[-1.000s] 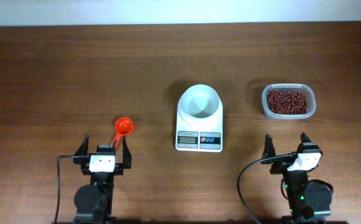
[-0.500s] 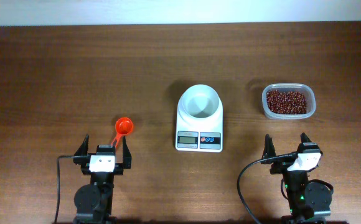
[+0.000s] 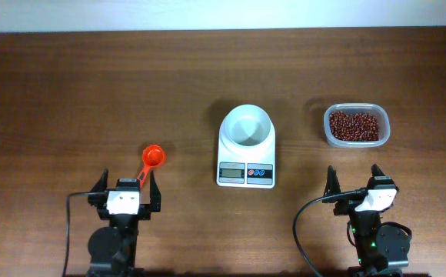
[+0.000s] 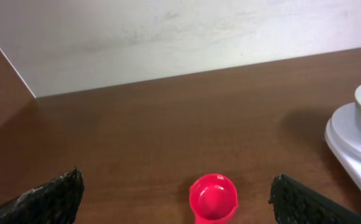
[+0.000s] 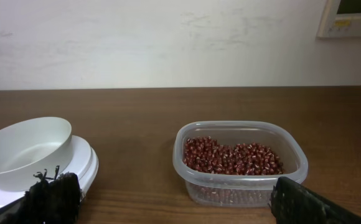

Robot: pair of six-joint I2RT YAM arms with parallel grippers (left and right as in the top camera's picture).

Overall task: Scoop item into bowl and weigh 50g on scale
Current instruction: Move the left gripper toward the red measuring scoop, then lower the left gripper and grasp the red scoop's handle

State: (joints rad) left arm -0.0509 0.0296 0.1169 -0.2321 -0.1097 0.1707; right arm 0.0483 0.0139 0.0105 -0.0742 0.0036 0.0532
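Dark red-brown beans (image 3: 354, 125) fill a clear plastic tub (image 3: 384, 135) at the right; they also show in the right wrist view (image 5: 233, 157). A white bowl (image 3: 246, 125) stands empty on the white scale (image 3: 245, 174), and shows in the right wrist view (image 5: 25, 152). A red scoop (image 3: 153, 158) lies left of the scale, its cup in the left wrist view (image 4: 213, 198). My left gripper (image 3: 126, 187) is open, above the end of the scoop's handle (image 4: 174, 199). My right gripper (image 3: 354, 178) is open and empty, short of the tub (image 5: 168, 202).
A white wall runs along the table's far edge (image 4: 168, 37). A wall-mounted device (image 5: 348, 15) shows at the top right of the right wrist view. Brown wood tabletop lies between scoop, scale and tub.
My left gripper has shifted slightly to the left. The right arm, scoop, bowl and tub have not moved.
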